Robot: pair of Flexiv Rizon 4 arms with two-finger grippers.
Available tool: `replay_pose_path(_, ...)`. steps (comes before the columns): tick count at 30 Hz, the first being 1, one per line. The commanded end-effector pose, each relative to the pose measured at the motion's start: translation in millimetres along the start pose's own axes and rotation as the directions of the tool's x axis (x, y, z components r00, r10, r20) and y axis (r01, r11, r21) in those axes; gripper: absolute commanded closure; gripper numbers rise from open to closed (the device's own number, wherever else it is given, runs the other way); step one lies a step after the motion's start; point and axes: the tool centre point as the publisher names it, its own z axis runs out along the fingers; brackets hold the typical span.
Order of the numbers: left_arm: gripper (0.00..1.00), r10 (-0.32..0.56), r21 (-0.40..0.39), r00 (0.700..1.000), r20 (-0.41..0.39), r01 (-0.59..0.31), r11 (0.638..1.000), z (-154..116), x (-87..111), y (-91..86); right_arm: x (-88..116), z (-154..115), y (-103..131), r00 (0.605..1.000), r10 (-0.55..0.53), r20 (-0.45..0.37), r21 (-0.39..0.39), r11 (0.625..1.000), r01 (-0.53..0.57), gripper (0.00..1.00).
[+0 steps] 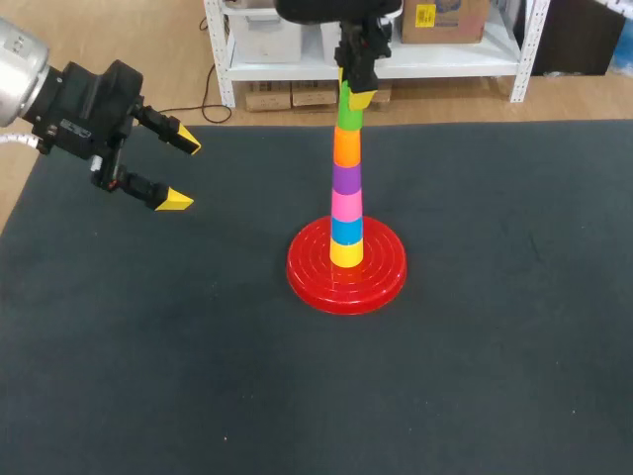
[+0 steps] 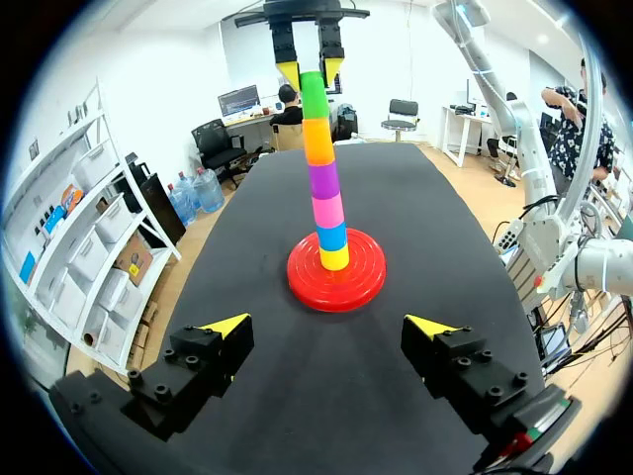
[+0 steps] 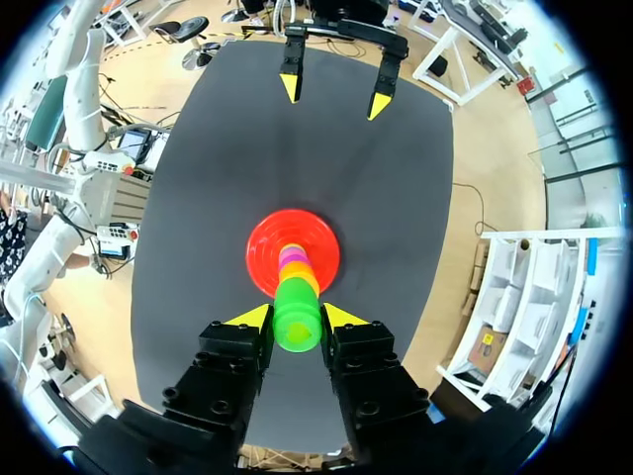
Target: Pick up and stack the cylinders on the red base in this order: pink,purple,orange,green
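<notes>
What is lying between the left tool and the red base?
Nothing: in the left wrist view, only bare dark mat stretches from the left tool to the red base.

No legible text, numbers or labels in any view: none on cylinders [image 1: 346, 180], red base [image 1: 388, 273], worktop [image 1: 495, 376].

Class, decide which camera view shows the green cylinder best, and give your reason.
The left wrist view: the green cylinder stands side-on atop the stack, nearly its whole height clear. In the head view the right gripper hides its upper part. The right wrist view shows only its top, from above, between that gripper's fingers.
</notes>
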Motion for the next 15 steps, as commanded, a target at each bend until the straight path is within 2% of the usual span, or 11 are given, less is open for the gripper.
replay_pose_path(1,0.0,0.002,0.001,1.0,0.002,-0.002,1.0,0.0,1.0,0.7,-0.2,1.0,0.2,1.0,-0.002,0.004,0.002,1.0,0.002,1.0)
replay_pose_path(15,0.0,0.002,0.001,1.0,0.002,-0.002,1.0,0.0,1.0,0.7,-0.8,4.0,1.0,1.0,-0.013,-0.017,-0.002,1.0,0.013,1.0)
